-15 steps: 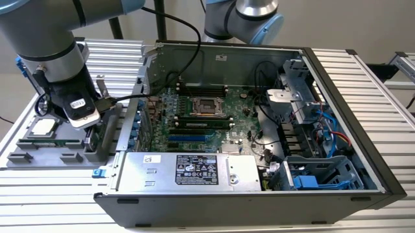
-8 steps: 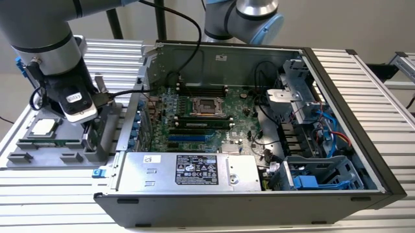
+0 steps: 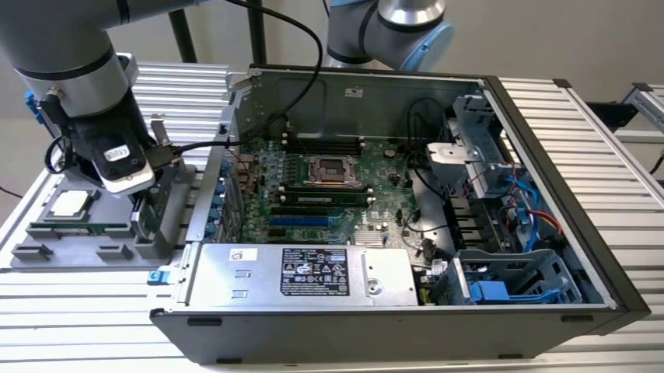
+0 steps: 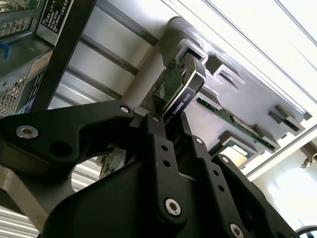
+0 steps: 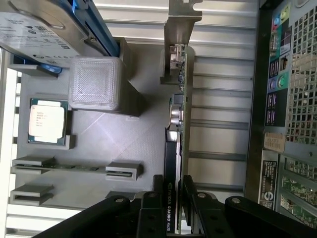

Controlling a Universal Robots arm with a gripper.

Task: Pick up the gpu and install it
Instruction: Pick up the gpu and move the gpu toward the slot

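1. The gripper (image 5: 174, 184) is clamping its fingers on the black edge of the gpu (image 5: 177, 116).
2. The gpu is standing on edge on the gray tray (image 5: 124, 144), just beside the open computer case (image 3: 394, 334).

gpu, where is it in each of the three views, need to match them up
Exterior view: gpu stands on edge in the grey tray at the exterior view's left, below the arm's wrist.
Second wrist view: gpu rises from between the closed jaws, black edge showing.
First wrist view: gpu seen edge-on, from the jaws to its silver bracket.
Shared landmark: the square processor chip in the tray.
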